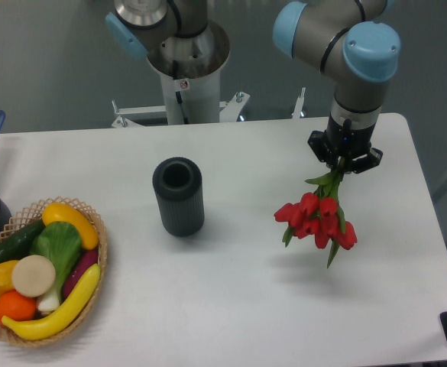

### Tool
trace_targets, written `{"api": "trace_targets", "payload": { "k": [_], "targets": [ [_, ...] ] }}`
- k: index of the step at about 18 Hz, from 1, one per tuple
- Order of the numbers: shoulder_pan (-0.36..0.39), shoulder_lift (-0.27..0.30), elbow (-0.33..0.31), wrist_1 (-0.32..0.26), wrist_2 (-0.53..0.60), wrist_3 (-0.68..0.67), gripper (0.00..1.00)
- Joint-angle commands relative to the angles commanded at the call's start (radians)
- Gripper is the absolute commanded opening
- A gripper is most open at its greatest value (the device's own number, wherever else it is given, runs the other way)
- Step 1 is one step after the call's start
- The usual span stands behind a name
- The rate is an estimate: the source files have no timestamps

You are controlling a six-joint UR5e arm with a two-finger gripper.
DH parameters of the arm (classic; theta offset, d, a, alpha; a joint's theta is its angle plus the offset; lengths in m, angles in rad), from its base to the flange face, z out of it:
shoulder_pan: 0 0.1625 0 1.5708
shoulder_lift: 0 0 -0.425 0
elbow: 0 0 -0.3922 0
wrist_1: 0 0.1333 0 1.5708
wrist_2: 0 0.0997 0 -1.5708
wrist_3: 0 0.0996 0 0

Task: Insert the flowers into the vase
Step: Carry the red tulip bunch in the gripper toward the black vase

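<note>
A white table (pixel 231 306) spreads beneath the gripper; behind it lies grey floor (pixel 47 69), evenly lit.

**Even, soft light over a slightly soft picture**

The scene is bright and evenly lit from above. The white desk (pixel 231 306) shows no harsh glare. A faint, blurred shadow lies on it under the bunch of red tulip buds with green stems (pixel 319 218), and a soft shadow hugs the base of the dark ribbed cylindrical vase (pixel 179 196). Detail is mildly soft throughout, with low resolution blurring fine edges.
</note>
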Motion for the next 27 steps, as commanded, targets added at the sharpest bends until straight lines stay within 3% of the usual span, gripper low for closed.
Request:
{"api": "trace_targets", "payload": {
  "k": [11,18,22,27],
  "targets": [
    [-0.052,0.012,0.008,-0.005,-0.043,-0.012,0.00],
    [-0.069,0.055,0.021,0.018,-0.257,-0.106,0.00],
    [-0.083,0.084,0.017,0.101,-0.377,-0.189,0.00],
    [-0.094,0.075,0.018,0.118,-0.580,-0.219,0.00]
  ]
}}
